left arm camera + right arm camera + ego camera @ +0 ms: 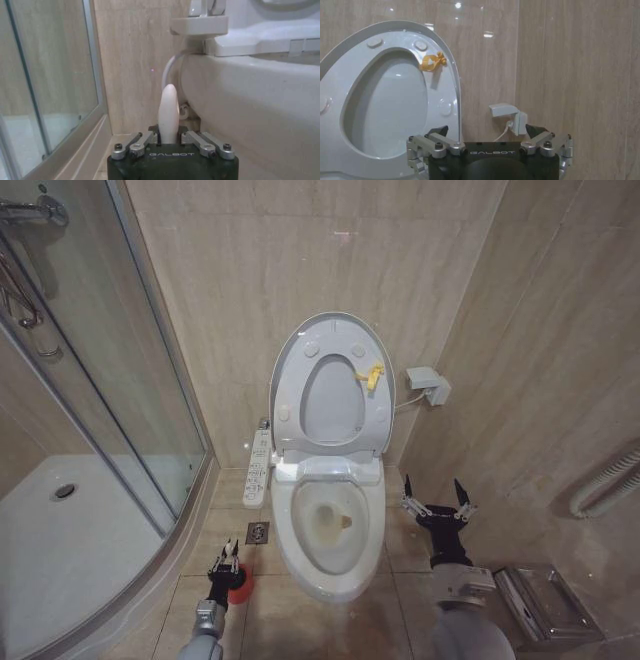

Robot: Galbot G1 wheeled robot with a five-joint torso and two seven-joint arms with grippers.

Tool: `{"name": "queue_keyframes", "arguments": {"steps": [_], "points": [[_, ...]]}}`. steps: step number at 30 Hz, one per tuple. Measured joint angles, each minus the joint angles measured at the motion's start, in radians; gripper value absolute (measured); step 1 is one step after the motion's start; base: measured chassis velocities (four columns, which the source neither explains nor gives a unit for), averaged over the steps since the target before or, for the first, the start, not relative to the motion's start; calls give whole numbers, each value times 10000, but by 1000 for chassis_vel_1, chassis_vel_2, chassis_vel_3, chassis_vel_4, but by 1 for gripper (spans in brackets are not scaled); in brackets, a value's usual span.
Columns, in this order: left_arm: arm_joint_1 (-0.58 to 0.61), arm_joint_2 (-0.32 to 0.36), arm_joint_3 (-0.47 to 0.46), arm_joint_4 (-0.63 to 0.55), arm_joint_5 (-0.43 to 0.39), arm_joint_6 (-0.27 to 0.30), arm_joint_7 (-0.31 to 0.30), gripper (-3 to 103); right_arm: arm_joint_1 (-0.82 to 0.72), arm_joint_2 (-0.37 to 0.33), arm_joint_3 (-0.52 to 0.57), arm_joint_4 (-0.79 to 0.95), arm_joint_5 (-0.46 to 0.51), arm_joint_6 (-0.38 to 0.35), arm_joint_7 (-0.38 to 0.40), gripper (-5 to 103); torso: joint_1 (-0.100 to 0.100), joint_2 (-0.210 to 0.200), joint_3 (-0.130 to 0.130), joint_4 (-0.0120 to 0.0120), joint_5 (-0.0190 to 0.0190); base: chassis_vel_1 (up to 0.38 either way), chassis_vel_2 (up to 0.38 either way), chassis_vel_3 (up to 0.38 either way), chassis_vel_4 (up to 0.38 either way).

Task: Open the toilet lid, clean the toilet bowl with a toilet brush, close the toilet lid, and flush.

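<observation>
Down on the floor to the left of the toilet, the left gripper (228, 560) is closing its jaws around the thin white handle of the toilet brush (168, 112). In the left wrist view the handle stands up between the two fingers, its rounded tip toward the wall; in the head view the gripper sits right over the red cup holder (238, 588), so the bristle head is hidden and appears to be still seated in the cup.

The grip looks low and narrow on a smooth, tapering stick — that is the first risk. If the handle twists or slides in the jaws as the brush is lifted, the head could swing, or the cup could come up with it and tip onto the tiles.

Just beside the cup stand the side button panel (257, 470) and the outer wall of the toilet bowl (325, 525). A lift that drifts right could knock the panel or scrape the ceramic.

On the other side of the bowl, the right gripper (437, 505) hovers with its jaws spread wide and empty, near the rim and below a small white wall box (428, 384). It is not in the brush's way, I judge, but any reach across the bowl would crowd it.

The toilet lid (330, 385) already stands upright against the wall with the seat ring, its yellow loop tag (372, 375) showing. A brush stroke that rides too far back could nudge both and bring them down onto the brush.
</observation>
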Motion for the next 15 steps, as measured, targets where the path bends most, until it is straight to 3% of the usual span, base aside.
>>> {"name": "queue_keyframes", "arguments": {"steps": [12,15], "points": [[721,76,-101,-1365,135,-24,-1,20,0,0,0,0,0,0,0,100,0,0,0,1,2,0,0,0,0],[1156,169,-132,-2348,133,281,-8,20,0,0,0,0,1,0,0,100,0,0,-1,0,2,0,0,0,0]]}}
